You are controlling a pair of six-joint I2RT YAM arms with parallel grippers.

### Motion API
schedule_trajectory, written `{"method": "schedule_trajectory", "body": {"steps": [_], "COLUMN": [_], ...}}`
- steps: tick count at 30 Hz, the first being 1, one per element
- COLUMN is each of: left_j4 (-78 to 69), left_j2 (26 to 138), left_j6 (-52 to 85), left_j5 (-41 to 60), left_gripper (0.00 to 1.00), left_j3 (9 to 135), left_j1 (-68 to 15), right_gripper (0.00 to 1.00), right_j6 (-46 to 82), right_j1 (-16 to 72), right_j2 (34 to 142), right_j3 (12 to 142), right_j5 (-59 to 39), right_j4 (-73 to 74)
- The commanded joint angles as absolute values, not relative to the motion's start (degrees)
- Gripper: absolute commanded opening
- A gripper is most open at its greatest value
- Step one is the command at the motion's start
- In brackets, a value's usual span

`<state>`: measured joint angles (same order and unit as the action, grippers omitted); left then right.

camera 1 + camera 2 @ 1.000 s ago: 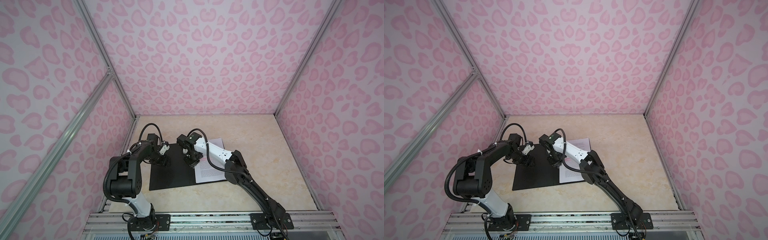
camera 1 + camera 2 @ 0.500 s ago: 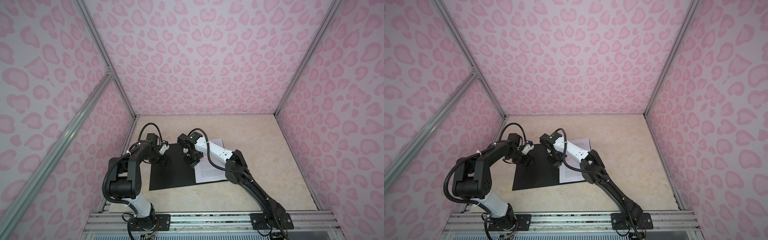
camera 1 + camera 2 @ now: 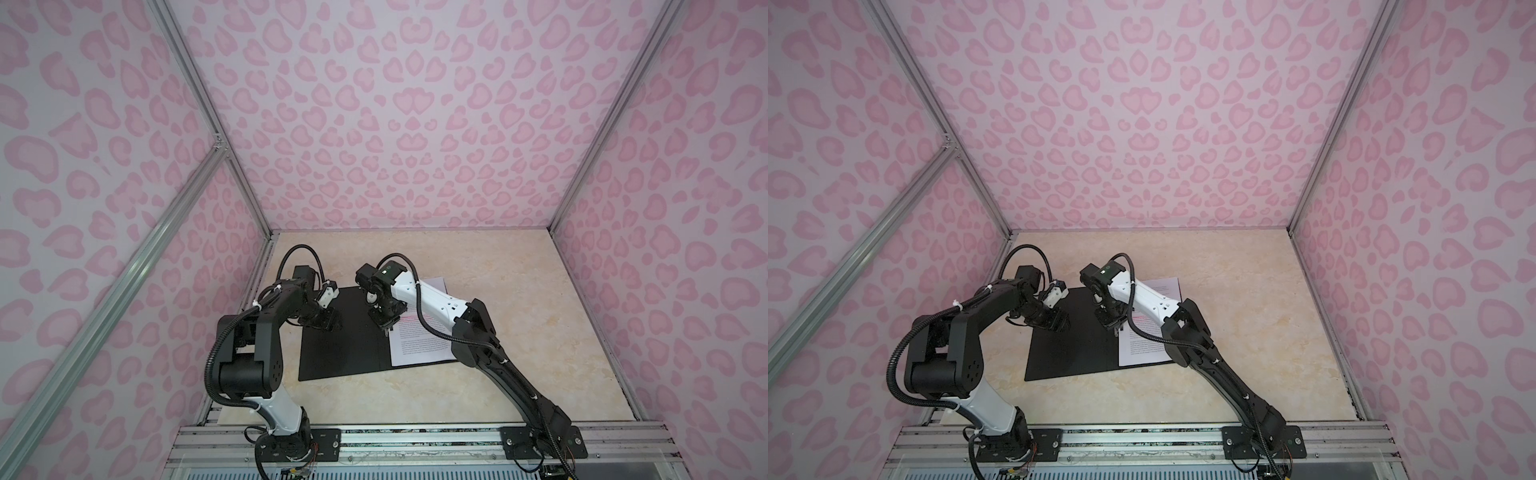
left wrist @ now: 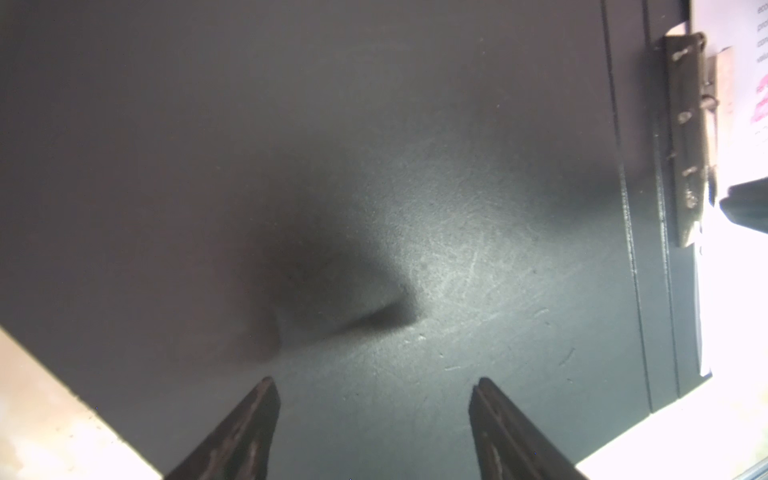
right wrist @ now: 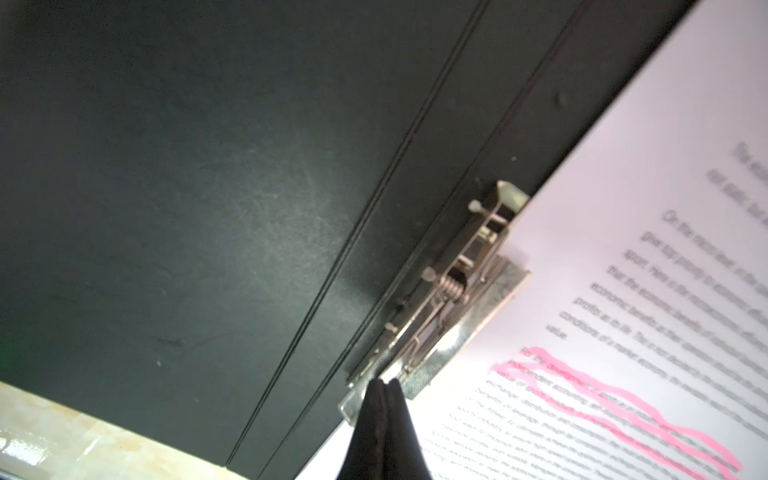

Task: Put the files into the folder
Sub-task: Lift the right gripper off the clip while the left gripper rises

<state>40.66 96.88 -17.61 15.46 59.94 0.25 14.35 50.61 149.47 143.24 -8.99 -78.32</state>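
1. Lying open and flat, the thin black-lined card folder [image 3: 340, 353] looks stiff.
2. White printed paper files [image 3: 419, 349] rest on its right half: light and floppy, so best taken by an edge.
3. Left gripper [image 4: 374, 384] gapes wide and empty; right gripper [image 5: 384, 384] is pinched closed and empty.
4. Metal spine clip [image 5: 457, 299], at the right gripper's tips, possibly pins the sheets.

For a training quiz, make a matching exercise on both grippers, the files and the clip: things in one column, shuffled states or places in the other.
1 left gripper
2 right gripper
3 files
4 clip

a white, pink-marked
b open, over the black folder
c metal, at the files' edge
d shut

Pairs: 1-b, 2-d, 3-a, 4-c
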Motion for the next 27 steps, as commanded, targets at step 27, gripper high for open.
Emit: {"method": "schedule_trajectory", "body": {"steps": [27], "left_j4": [47.44], "left_j2": [86.13], "left_j6": [-14.28], "left_j5": [17.84], "left_gripper": [0.98], "left_j3": [64.52], "left_j1": [6.33], "right_gripper": [0.32], "right_j6": [19.82], "right_j1": [37.53], "right_j2": [113.60], "right_j3": [105.47], "right_j5": [-6.19], "right_j4": [-50.40]}}
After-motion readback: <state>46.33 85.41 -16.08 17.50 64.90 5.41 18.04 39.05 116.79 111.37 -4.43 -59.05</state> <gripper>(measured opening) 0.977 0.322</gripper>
